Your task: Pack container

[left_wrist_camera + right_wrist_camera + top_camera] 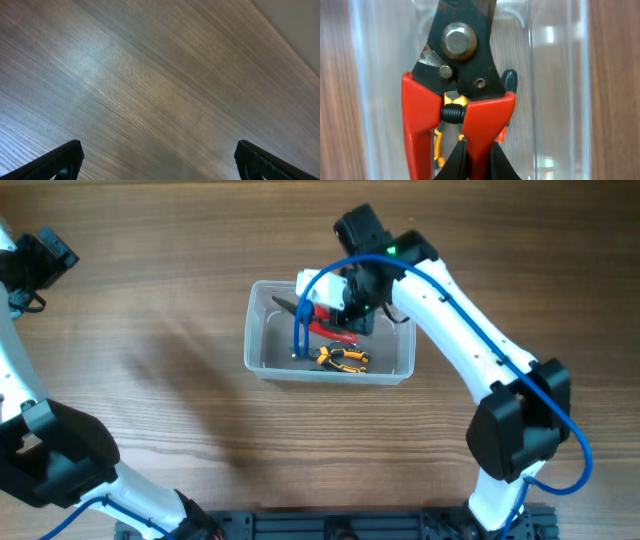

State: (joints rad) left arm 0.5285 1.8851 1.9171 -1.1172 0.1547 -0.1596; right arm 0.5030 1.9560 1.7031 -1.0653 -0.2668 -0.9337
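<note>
Right wrist view: your right gripper [475, 165], shut on the red-handled cutters [465, 100], hangs above the container [252, 330]. Next, release toward twelve o'clock. Left gripper [160, 155] gapes empty.

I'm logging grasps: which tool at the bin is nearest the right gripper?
The red-handled cutters: the right gripper straddles one handle. The yellow-and-black pliers lie apart from it.

container [262, 330] | clear, rectangular | upright | table centre | holds tools
</note>
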